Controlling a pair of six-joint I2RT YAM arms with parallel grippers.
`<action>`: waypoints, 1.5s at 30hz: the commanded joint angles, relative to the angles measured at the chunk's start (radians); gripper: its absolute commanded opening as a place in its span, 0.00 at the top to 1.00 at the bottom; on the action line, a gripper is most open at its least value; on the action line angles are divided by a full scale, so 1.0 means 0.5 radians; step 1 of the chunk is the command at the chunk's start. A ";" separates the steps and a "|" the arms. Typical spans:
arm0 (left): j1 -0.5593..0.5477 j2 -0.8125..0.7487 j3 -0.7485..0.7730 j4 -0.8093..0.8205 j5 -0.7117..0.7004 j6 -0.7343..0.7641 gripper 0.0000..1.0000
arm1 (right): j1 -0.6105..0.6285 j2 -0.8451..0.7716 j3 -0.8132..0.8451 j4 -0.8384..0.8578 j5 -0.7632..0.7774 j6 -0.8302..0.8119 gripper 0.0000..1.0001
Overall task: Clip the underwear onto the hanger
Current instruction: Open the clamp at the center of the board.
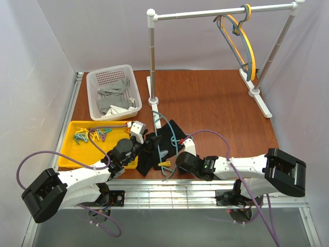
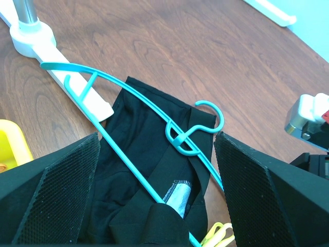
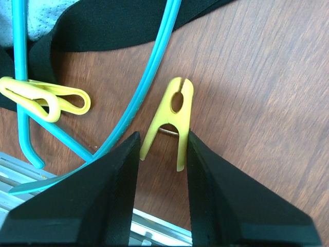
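Yellow peg: lying flat on the table at lower centre of the right wrist view. It is looking light, stiff and sprung, so its two legs are seeming the place to squeeze.
right gripper: standing narrow, pinching those legs, with the pads seeming to touch both.
second peg: lying across a bar of the hanger at left of that view; I cannot tell whether it is gripping.
hanger: resting on the cloth at centre of the top view. Its thin, slick plastic is likely skating if nudged.
underwear: spreading beneath the hanger, looking soft, limp and prone to bunching. An edge beside the bar is looking best to take.
left gripper: hanging wide open above both, holding nothing.
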 commanded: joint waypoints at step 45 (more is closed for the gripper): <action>0.061 0.044 -0.097 -0.048 -0.162 -0.004 1.00 | -1.093 0.359 0.782 0.558 -1.898 -1.208 0.99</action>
